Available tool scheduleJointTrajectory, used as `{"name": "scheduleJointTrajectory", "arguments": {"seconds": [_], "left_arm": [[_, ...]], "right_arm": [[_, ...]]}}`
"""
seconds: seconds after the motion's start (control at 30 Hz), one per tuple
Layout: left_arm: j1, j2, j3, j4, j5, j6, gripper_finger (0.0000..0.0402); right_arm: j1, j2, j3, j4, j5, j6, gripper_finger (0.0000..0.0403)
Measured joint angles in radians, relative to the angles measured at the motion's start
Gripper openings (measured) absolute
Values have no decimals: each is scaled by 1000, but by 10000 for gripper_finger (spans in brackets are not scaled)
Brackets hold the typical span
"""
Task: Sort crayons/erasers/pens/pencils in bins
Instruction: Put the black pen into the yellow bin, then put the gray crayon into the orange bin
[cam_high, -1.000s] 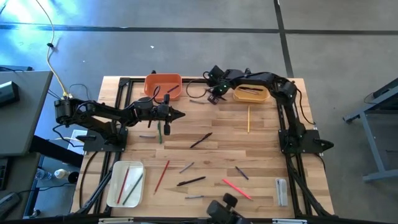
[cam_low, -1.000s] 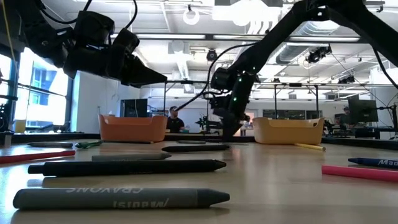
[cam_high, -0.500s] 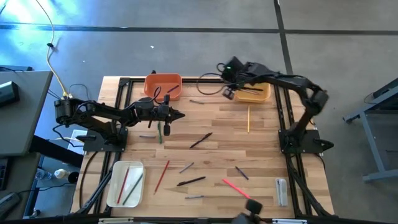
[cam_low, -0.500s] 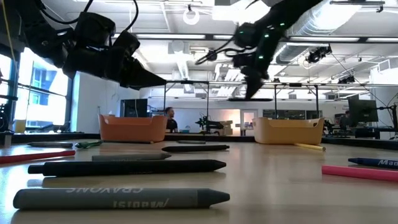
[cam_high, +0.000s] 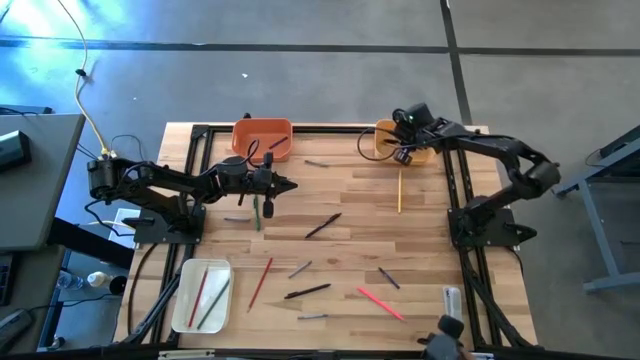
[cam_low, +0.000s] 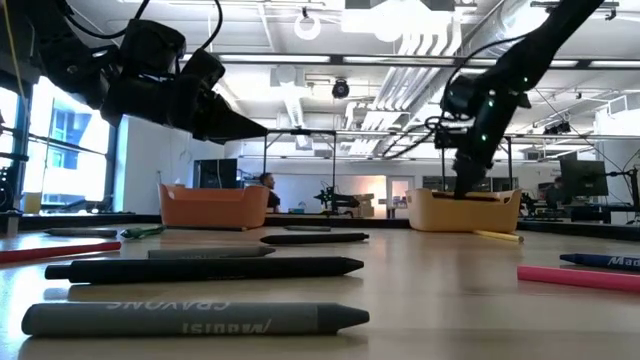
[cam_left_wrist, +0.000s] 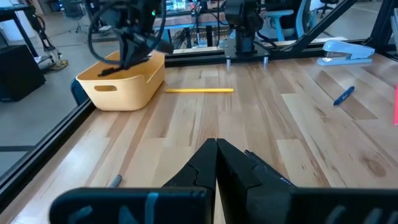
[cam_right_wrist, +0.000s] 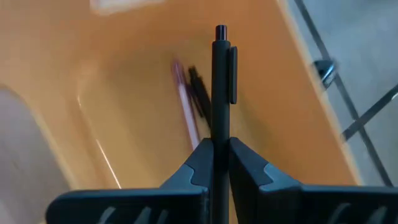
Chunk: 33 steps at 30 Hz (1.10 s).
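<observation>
My right gripper (cam_high: 402, 153) is over the yellow-orange bin (cam_high: 384, 134) at the table's far right, shut on a black pen (cam_right_wrist: 221, 81). In the low view it (cam_low: 463, 188) hangs just above that bin's rim (cam_low: 440, 212). Two thin sticks (cam_right_wrist: 191, 102) lie on the bin's floor. My left gripper (cam_high: 289, 184) is shut and holds nothing, above the boards near the orange bin (cam_high: 262, 138). The white bin (cam_high: 200, 295) at the near left holds a red and a green pencil. Loose pens (cam_high: 323, 225) and pencils (cam_high: 399, 192) lie flat on the table. My right gripper pinches the pen's barrel (cam_right_wrist: 221, 144) between its two fingers, and the pen lies along them. Its clip end (cam_right_wrist: 222, 37) sticks out past the fingertips, slanting down into the bin. The pen is lifted clear; how far back it reaches is hidden by the fingers.
Scattered on the boards are a red pencil (cam_high: 260, 282), a black pen (cam_high: 307, 291), a pink crayon (cam_high: 380, 303), grey crayons (cam_low: 190, 318), a green stick (cam_high: 256, 210) and a light blue stapler (cam_high: 453, 305). A black frame rail runs round the table.
My right gripper has risen from the boards between the two far bins with the pen in its fingers. It has swung toward the table's right edge and tipped further down. It now stands over the yellow-orange bin. The pen was level half a second ago and now slants into the bin.
</observation>
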Motion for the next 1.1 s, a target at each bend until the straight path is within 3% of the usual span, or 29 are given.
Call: {"name": "scheduleJointTrajectory", "arguments": {"seconds": [0.27, 0.5, 0.67, 0.77, 0.9, 1.0, 1.1], "left_arm": [[-6, 0, 0, 0, -1, -16, 0], [-27, 0, 34, -38, -14, -8, 0], [-28, 0, 127, -182, -49, 19, 0], [-27, 0, 200, -312, -68, 52, 0], [-27, 0, 294, -465, -72, 92, 0], [-28, 0, 354, -560, -118, 127, 0], [-22, 5, 399, -630, -141, 154, 0]], "right_arm": [[-15, 65, -22, 42, -3, 8, 23], [-15, 65, -18, 45, 14, 68, 78], [-3, 63, 13, -21, 50, 81, 107], [17, 47, 22, -55, 53, 79, 97], [41, -27, -8, -30, 2, 77, 44], [41, -122, -94, 99, -126, 78, 7], [55, -229, -207, 263, -195, 120, 14]]}}
